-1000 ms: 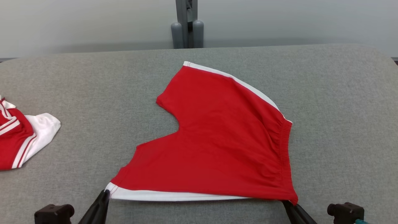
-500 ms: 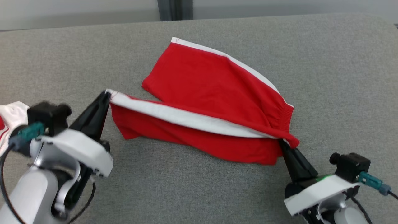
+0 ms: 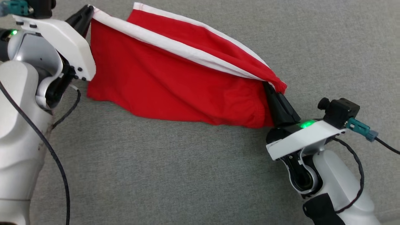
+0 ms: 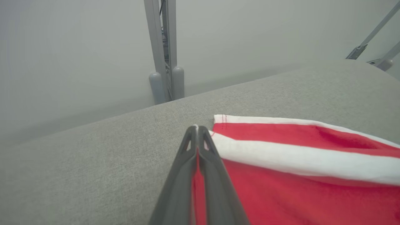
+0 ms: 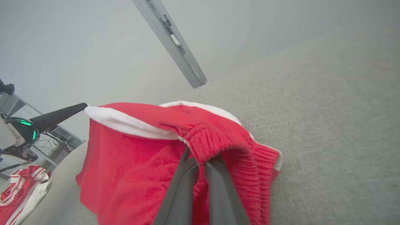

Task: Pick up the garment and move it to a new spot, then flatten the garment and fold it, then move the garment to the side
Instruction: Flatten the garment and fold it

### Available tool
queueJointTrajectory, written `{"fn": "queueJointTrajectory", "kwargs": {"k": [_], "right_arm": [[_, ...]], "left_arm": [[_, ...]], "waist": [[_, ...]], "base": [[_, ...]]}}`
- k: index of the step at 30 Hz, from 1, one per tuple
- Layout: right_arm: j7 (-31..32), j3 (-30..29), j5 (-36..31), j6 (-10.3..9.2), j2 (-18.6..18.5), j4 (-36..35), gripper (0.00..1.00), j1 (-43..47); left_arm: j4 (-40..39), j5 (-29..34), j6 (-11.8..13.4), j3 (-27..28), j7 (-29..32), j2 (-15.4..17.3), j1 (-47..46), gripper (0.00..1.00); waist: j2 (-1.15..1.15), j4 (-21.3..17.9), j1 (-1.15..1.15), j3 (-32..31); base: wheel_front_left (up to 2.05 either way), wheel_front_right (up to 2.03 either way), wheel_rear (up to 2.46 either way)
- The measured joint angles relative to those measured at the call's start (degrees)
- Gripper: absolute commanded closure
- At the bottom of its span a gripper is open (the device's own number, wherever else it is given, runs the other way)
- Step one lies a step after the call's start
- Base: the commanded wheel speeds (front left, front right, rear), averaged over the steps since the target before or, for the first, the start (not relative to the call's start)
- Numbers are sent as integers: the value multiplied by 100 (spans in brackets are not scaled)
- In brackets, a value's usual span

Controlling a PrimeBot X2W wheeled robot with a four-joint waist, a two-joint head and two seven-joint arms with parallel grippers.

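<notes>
**Red shorts lifted by one edge, both grippers clamped tight**

Start with the big grey table, padded and cloth-covered, because everything is placed against it. Over its middle go the red shorts, partly in the air. The near half hangs like a curtain from a raised edge, while the far leg looks to lie on the table's surface behind it. A second red-and-white garment sits off toward the table's left end, out of the action.

Now the arms. The left gripper is up above the table, fingers pressed together on the hem corner where the white stripe ends. The right gripper sits lower over the table, its fingers pinched on the gathered waistband, with fabric bunched over the tips.

Why hold it so? I'd say the stretched stripe edge keeps the cloth taut between the two pinches, so that half can be carried over the far leg without collapsing. The shorts span the whole gap from one gripper to the other, hanging below both.
</notes>
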Motion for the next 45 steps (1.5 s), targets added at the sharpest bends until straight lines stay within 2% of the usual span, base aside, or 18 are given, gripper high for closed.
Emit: {"fn": "queueJointTrajectory", "kwargs": {"k": [5,10,15,16,18,19,20,21,22,23,27,31,38,45], "right_arm": [[-183,348,322,-1,1,536,100,-458],[-339,664,594,0,12,789,100,-851],[-442,793,712,-1,9,1001,98,-1096],[-454,825,689,0,11,1054,71,-1131],[-486,915,800,-1,-7,1049,0,-1139],[-487,958,762,-1,-19,1085,0,-1139],[-487,1021,709,-8,-40,1120,0,-1121],[-489,1039,708,-9,-51,1118,0,-1082],[-492,1047,683,-7,-80,1114,0,-1048],[-493,1053,669,-7,-114,1081,0,-1002],[-512,965,681,1,-270,848,0,-710],[-519,578,545,-1,-463,521,0,-300],[-534,-594,-580,-1,-407,-559,0,302],[-534,-1385,-1729,-1,-247,-880,0,643]], "left_arm": [[827,20,-140,-93,43,-87,-650,100],[1503,9,-218,-105,-31,-144,-1076,100],[2039,-59,-316,-171,-111,-315,-1312,100],[2121,-77,-338,-185,-179,-352,-1331,100],[2263,-109,-369,-211,-269,-392,-1380,100],[2334,-143,-385,-221,-326,-400,-1393,92],[2390,-159,-398,-245,-408,-402,-1392,70],[2453,-199,-416,-245,-453,-420,-1393,57],[2512,-245,-426,-263,-499,-438,-1393,25],[2536,-248,-433,-296,-595,-448,-1392,0],[2568,-203,-441,-355,-1134,-374,-1386,0],[2479,-109,-364,-338,-1782,-332,-1237,0],[1826,-78,231,-67,-2804,-242,-444,0],[449,57,965,74,-3259,-181,801,0]], "waist": [[0,-279,0,252],[0,-492,0,420],[0,-566,0,526],[0,-577,0,529],[0,-576,0,513],[0,-579,0,498],[0,-581,0,477],[0,-581,0,457],[0,-578,0,439],[0,-572,0,422],[0,-554,0,320],[0,-496,0,158],[0,-248,0,-130],[0,112,0,-383]], "base": [[0,0,0],[0,0,0],[0,0,0],[0,0,0],[0,0,0],[0,0,0],[0,0,0],[0,0,0],[0,0,0],[0,0,0],[0,0,0],[0,0,0],[0,0,0],[0,0,0]]}}
